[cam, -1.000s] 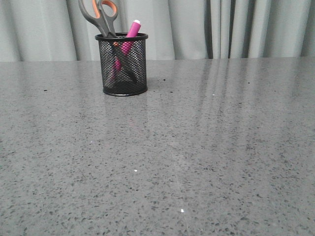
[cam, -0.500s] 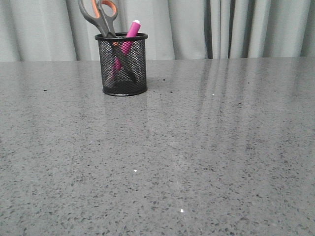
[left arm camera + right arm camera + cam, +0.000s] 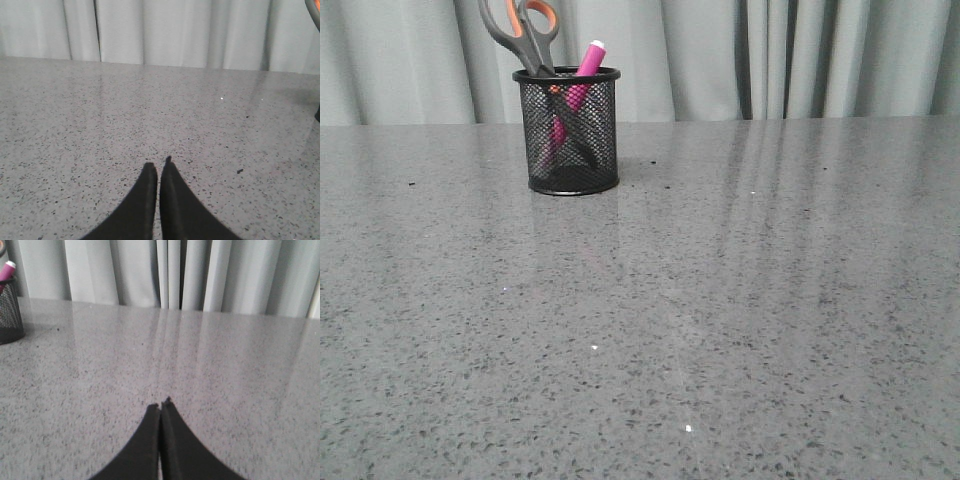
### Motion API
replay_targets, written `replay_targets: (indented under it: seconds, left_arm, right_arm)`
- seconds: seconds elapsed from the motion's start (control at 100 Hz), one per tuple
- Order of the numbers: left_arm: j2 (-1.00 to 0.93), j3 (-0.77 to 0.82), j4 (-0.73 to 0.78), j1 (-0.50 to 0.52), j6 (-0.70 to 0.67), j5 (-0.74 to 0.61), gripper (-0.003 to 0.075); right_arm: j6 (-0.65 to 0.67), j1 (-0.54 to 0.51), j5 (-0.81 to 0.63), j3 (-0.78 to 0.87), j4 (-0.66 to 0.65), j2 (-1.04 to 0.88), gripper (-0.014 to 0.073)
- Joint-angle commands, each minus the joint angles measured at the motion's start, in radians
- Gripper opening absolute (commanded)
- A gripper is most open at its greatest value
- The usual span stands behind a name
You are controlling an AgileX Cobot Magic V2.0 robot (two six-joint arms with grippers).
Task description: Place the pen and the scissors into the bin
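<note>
Small black wire-mesh cylindrical bin standing upright at the far left of the grey speckled stone counter, before pale grey curtains. The long grey scissors with orange-lined loops and the slim magenta pen with white cap stand crossed inside it, tops above the rim. Left gripper and right gripper: jaws closed together, holding nothing, over bare counter.
</note>
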Motion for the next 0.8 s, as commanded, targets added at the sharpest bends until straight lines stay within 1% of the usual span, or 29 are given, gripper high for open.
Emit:
replay_targets:
  seconds: [0.0, 0.2, 0.79]
  left_arm:
    - [-0.032, 0.044, -0.002, -0.01, -0.01, -0.075, -0.0019]
    - [-0.032, 0.044, -0.002, -0.01, -0.01, -0.073, -0.0019]
    - [-0.032, 0.044, -0.002, -0.01, -0.01, -0.073, -0.0019]
  right_arm:
    - [0.013, -0.008, -0.01, 0.014, -0.016, -0.022, -0.007]
    - [0.013, -0.013, 0.016, 0.014, -0.034, -0.031, -0.007]
    - [0.013, -0.013, 0.014, 0.014, -0.043, -0.031, -0.007]
